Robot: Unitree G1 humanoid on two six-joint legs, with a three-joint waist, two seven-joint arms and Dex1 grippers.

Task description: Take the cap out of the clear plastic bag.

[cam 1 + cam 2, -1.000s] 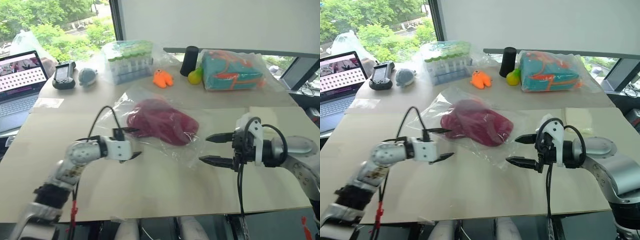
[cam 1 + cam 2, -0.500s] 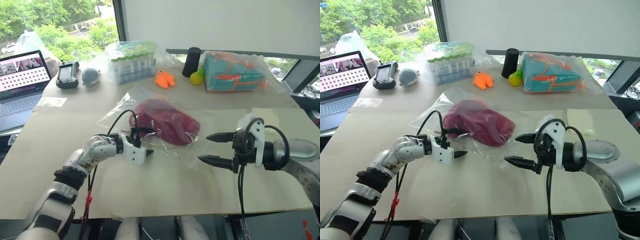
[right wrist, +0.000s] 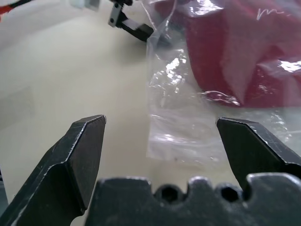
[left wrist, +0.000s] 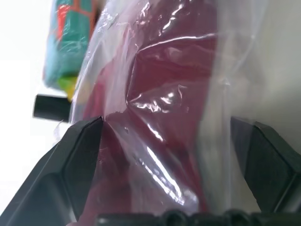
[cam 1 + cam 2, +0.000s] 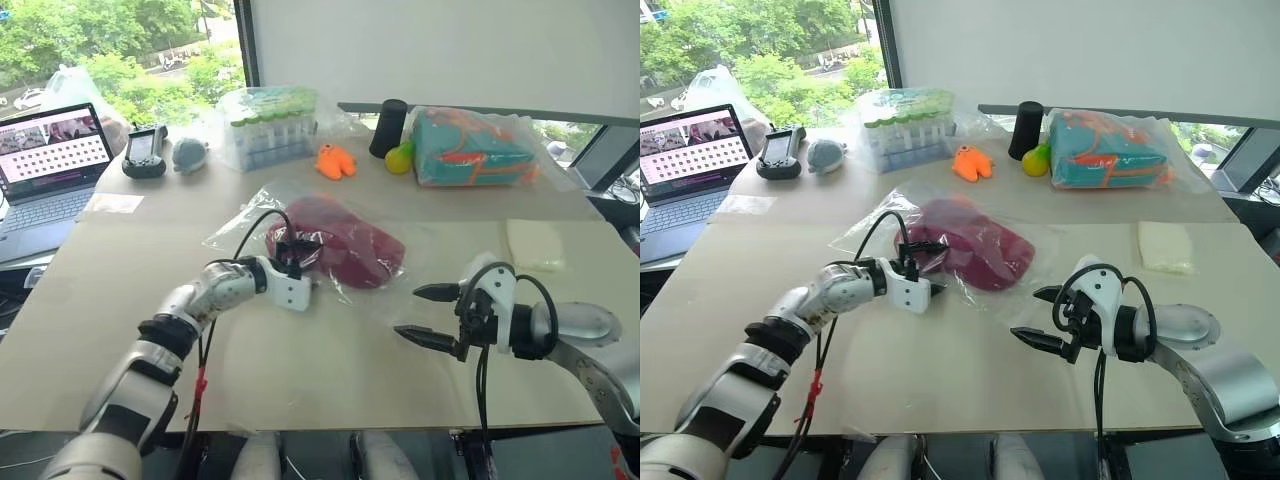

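The maroon cap [image 5: 345, 250] lies crumpled inside the clear plastic bag [image 5: 238, 225] at the middle of the table. My left gripper [image 5: 310, 262] is at the bag's left end, open. In the left wrist view its fingers [image 4: 80, 155] stand on either side of the bagged cap [image 4: 174, 84]. My right gripper [image 5: 410, 312] hovers open just right of the bag's near corner. In the right wrist view the crinkled bag edge [image 3: 178, 127] lies ahead between its fingers [image 3: 89, 141], with the cap [image 3: 235, 56] beyond.
Along the table's far side stand a bagged tube rack [image 5: 270, 125], an orange toy [image 5: 335, 162], a black cylinder [image 5: 388, 128] and a bag with teal-orange contents [image 5: 475, 148]. A laptop [image 5: 50, 160] sits far left. A pale pad [image 5: 540, 245] lies at the right.
My left gripper has moved forward and to the right, up against the bag's left end, rolling as it went. The right gripper has sunk a little.
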